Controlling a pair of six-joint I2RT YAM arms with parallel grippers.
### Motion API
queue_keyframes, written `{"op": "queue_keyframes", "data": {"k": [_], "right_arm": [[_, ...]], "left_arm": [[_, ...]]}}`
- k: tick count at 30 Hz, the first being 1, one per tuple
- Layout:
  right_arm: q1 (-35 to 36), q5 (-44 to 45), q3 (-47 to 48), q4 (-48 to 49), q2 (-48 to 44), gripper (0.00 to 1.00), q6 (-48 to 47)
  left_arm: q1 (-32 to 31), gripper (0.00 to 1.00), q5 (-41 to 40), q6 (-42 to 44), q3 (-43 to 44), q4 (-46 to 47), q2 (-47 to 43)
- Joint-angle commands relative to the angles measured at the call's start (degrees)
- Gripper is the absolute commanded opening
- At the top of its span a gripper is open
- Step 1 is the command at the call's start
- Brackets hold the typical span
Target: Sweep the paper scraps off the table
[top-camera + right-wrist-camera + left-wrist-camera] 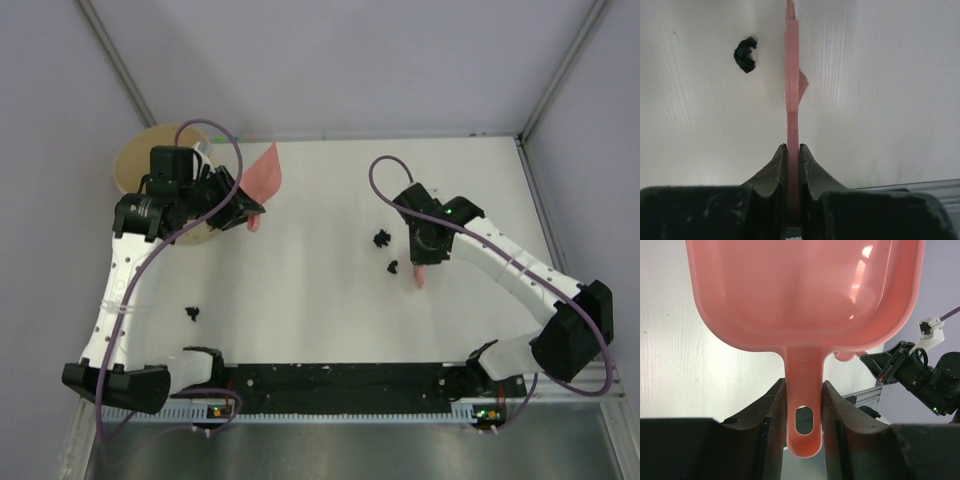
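Observation:
Three black paper scraps lie on the white table [310, 310]: two [381, 238] [392, 266] just left of my right gripper, one [191, 312] at the near left. My left gripper [243, 207] [803, 407] is shut on the handle of a pink dustpan [265, 172] [805, 290], held tilted at the far left beside a tan bin. The pan looks empty. My right gripper [422, 245] [793, 155] is shut on a thin pink brush [420, 275] [792, 100]. One scrap [745, 54] lies left of the brush in the right wrist view.
A round tan bin [150, 165] stands at the far left corner, partly under my left arm. A black strip [340, 382] runs along the table's near edge between the arm bases. Grey-lilac walls close in the back and sides. My right arm [920, 375] shows in the left wrist view.

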Motion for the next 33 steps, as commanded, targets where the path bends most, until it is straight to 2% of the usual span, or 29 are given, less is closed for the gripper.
{"op": "queue_keyframes", "data": {"k": [1,6,11,16,20,25,33], "right_arm": [[0.38,-15.03,-2.33,9.32,0.28,0.00,-5.26],[0.46,-23.39,-3.21,12.14,-0.16,0.00,-5.61],[0.55,-27.26,-3.04,13.46,-2.44,0.00,-5.52],[0.46,-35.97,-3.56,19.78,-7.01,0.00,-4.48],[0.38,-33.61,-3.48,22.51,-10.35,0.00,-1.40],[0.11,-28.25,-1.37,22.87,-11.85,0.00,-0.34],[-0.15,-19.02,2.23,23.31,-12.29,0.00,-2.62]], "left_arm": [[-4.24,0.00,-3.44,1.07,0.06,0.77,1.34],[-7.85,0.00,-7.05,-0.07,-2.66,1.39,0.29],[-9.70,0.00,-8.81,-0.25,-7.93,2.61,-2.61],[-11.36,0.00,-9.51,2.21,-13.73,2.79,-5.60],[-12.16,0.00,-10.48,5.11,-16.82,1.48,-7.27],[-13.74,0.00,-12.14,8.19,-16.47,0.33,-7.71],[-22.35,0.00,-22.34,13.28,-13.83,-4.32,-5.17]]}}
